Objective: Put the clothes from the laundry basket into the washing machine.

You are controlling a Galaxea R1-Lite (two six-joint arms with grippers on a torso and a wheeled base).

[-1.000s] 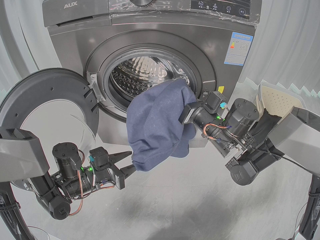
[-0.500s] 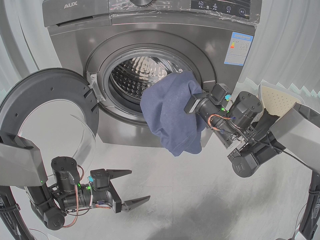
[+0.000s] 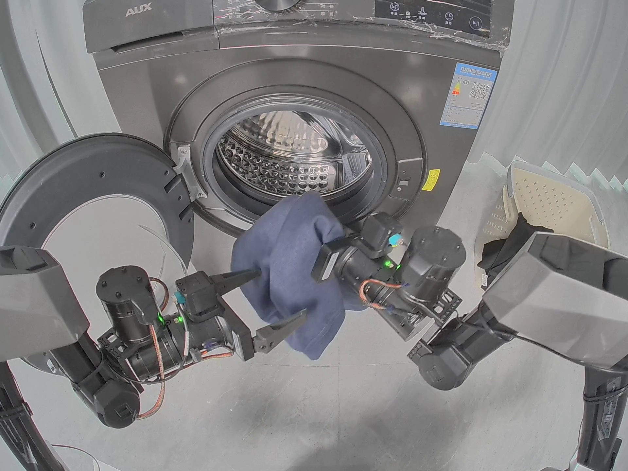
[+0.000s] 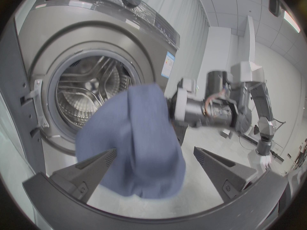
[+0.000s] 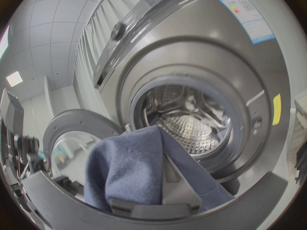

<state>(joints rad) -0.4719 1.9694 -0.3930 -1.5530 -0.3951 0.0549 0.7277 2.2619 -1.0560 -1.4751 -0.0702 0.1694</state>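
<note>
garment in front of drum, basket R

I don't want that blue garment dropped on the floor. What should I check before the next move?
1. Door swung clear of the opening: ok.
2. Drum unobstructed: ok.
3. Right gripper shut on the blue garment: ok.
4. Garment inside the drum: not ok, it hangs outside, in front of the machine.
5. Left gripper open astride the hanging cloth: ok.
6. Basket emptied: not ok, dark clothes remain.
</note>
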